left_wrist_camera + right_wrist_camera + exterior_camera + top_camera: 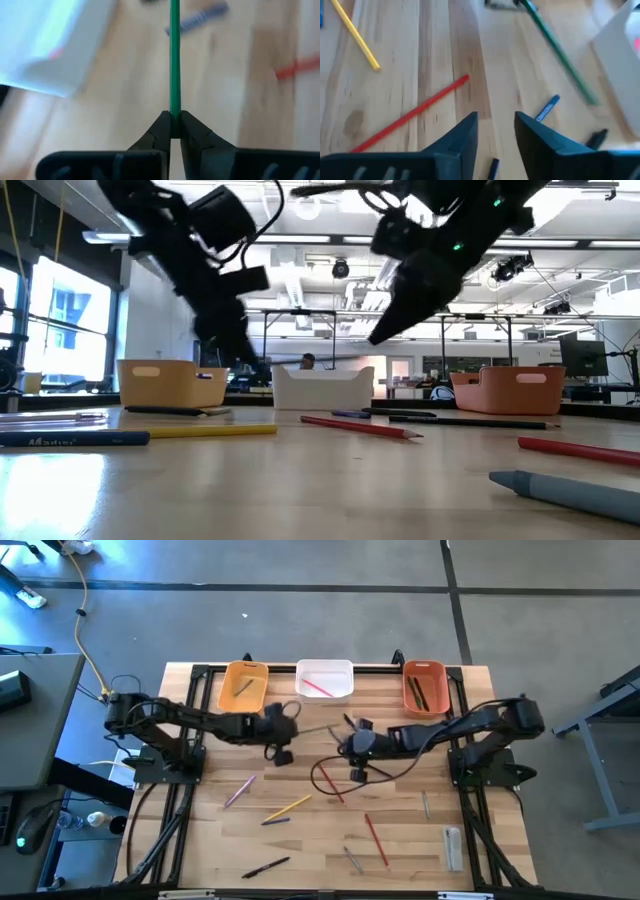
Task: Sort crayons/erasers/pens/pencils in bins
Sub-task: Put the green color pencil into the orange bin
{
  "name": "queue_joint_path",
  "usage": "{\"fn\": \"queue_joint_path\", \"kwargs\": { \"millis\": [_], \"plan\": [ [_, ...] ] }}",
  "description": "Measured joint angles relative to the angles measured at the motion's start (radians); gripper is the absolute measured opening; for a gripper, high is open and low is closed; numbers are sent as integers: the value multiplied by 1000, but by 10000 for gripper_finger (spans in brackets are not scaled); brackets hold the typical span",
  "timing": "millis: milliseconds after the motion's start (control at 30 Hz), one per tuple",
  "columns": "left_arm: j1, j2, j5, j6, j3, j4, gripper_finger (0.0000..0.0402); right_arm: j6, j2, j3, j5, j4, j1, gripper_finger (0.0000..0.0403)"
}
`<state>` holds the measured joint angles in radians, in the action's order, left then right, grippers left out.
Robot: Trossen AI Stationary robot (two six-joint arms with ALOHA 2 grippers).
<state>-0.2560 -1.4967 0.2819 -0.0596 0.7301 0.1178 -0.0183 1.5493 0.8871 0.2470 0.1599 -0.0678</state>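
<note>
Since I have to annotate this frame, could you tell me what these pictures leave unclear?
- High view: the green pencil in the left gripper is too thin to trace; the arms crowd it.
- Left wrist view: the pencil's far end is cut off by the picture's edge, and the white bin is only a blur.
- Low view: bin walls hide what each bin holds.
- Right wrist view: the right gripper is open and empty; the blue item is blurred.

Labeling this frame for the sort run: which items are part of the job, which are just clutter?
Job:
- green pencil, clamped in left hand
- right hand, open above the table
- yellow bin, white bin, orange bin
- red pencil, yellow pencil, black pen loose on the table

Lying about:
- yellow cable
- black cable
</note>
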Motion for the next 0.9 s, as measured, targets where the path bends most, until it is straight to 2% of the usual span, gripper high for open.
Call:
{"fn": "queue_joint_path", "kwargs": {
  "millis": [133, 267, 433, 667, 900],
  "plan": [
    [-49, 0, 71, -20, 100, 47, 4, -4, -37, 0, 96, 82, -41, 53],
    [-111, -28, 82, -57, 225, 105, 3, -2, -44, 0, 122, 89, -58, 7],
    [-197, -148, 73, -83, 387, 162, 3, -1, -44, -2, 124, 90, -57, 15],
    [-296, -378, 46, -79, 588, 276, 3, 0, -44, -2, 124, 91, -57, 2],
    [-347, -465, 44, -33, 667, 317, 3, 1, -44, -2, 124, 99, -57, 1]
  ]
}}
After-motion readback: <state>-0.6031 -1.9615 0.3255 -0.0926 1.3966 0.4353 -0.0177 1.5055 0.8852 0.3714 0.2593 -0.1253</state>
